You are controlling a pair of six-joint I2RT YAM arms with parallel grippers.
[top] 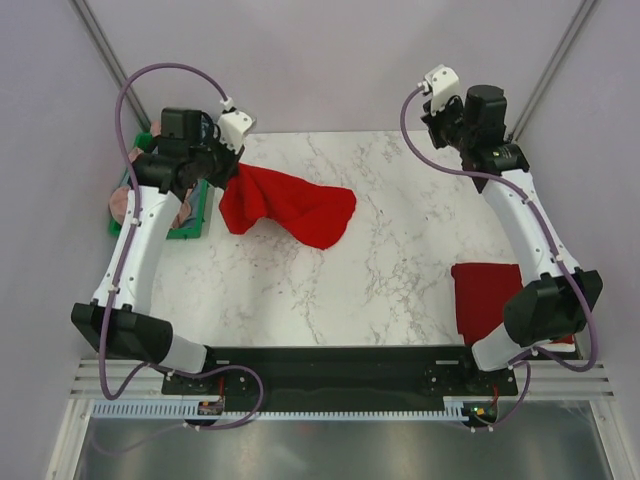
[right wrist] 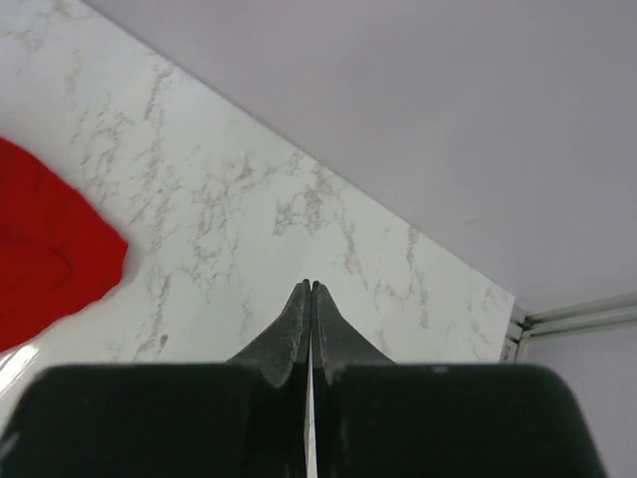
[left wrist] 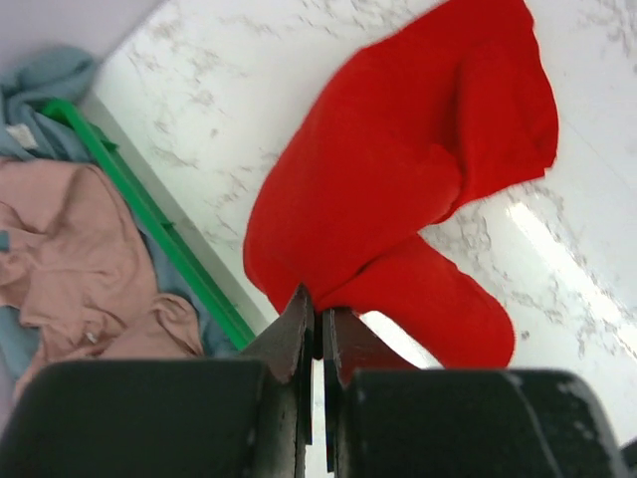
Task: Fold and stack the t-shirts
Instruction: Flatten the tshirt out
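A crumpled red t-shirt [top: 290, 205] lies on the marble table at the back left and also shows in the left wrist view [left wrist: 398, 169]. My left gripper [left wrist: 319, 309] is shut on its near edge, beside the bin; in the top view it sits at the shirt's left end [top: 228, 170]. A folded red t-shirt [top: 485, 295] lies at the front right, partly under my right arm. My right gripper [right wrist: 311, 287] is shut and empty, raised at the back right [top: 440, 125]. A pink t-shirt [left wrist: 80, 259] and a grey-blue t-shirt [left wrist: 45, 85] lie in the bin.
The green plastic bin [left wrist: 149, 214] stands on the table's back left corner. Grey walls close the back and sides. The marble table [top: 400, 250] runs between the two red shirts.
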